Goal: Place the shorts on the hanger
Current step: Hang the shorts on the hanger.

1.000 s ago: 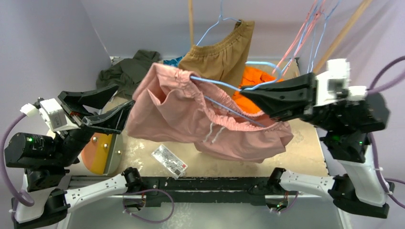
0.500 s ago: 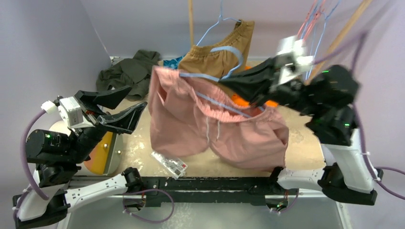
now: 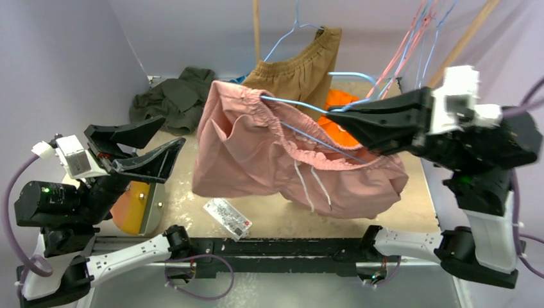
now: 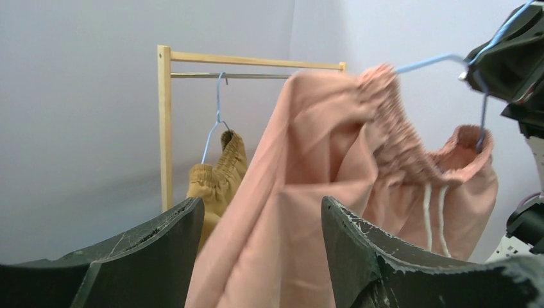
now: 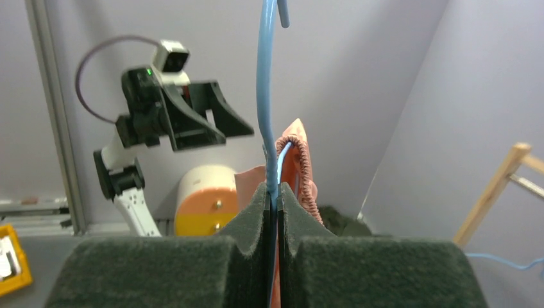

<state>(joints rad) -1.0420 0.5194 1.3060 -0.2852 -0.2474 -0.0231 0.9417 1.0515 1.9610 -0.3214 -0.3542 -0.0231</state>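
- The right gripper [image 3: 335, 119] is clamped tight on the light-blue wire hanger [image 3: 292, 103], holding it aloft.
- The pink shorts [image 3: 247, 154] hang from that hanger, waistband draped over its wire.
- The left gripper [image 3: 172, 133] gapes wide and empty, just beside the shorts' left edge.

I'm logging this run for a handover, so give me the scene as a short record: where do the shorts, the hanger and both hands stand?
shorts: pink, waistband over the hanger wire, legs and drawstring hanging down
hanger: light-blue wire, carried above the table
right hand: shut on the hanger, just below its hook
left hand: open, holding nothing, beside the shorts
behind: tan-brown shorts hanging up; orange garment partly hidden
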